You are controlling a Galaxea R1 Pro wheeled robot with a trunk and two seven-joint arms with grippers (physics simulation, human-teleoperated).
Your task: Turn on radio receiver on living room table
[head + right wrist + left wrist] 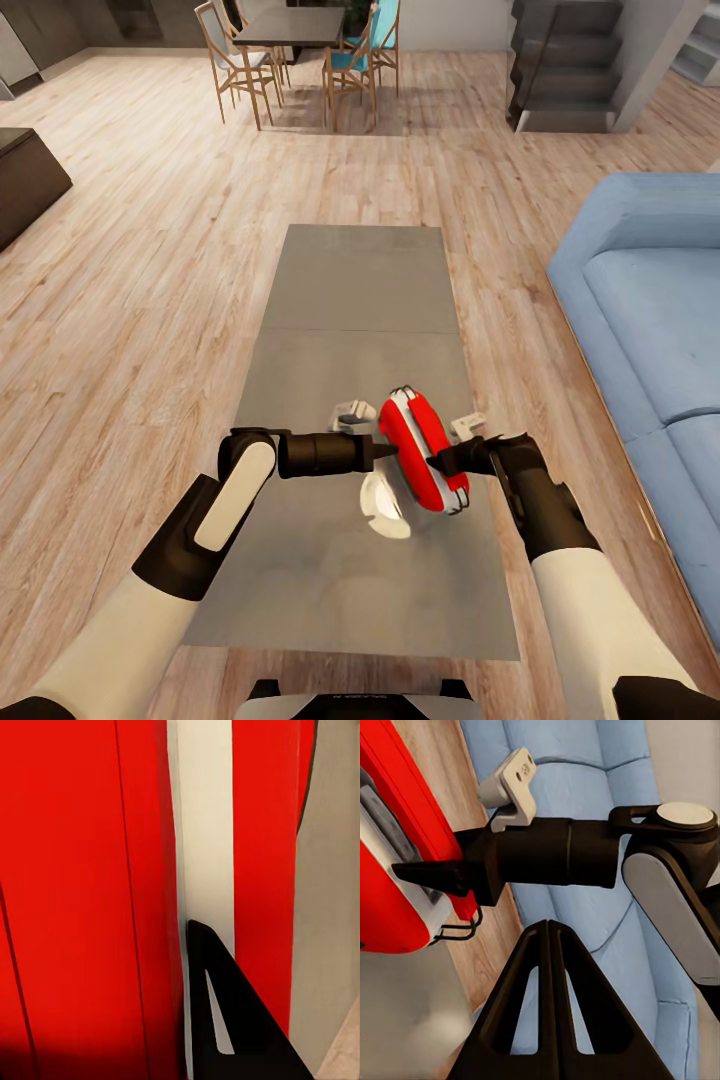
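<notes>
With the radio receiver (424, 450) tilted above the near half of the coffee table (350, 290), held by my right gripper alone, my closed left gripper (385, 451) empty at its side, I should keep that grip steady and press only lightly, since it would likely slip.

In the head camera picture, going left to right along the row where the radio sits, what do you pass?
Wood floor → left gripper → radio receiver → right gripper → bare edge of the table → strip of floor → blue sofa.
</notes>
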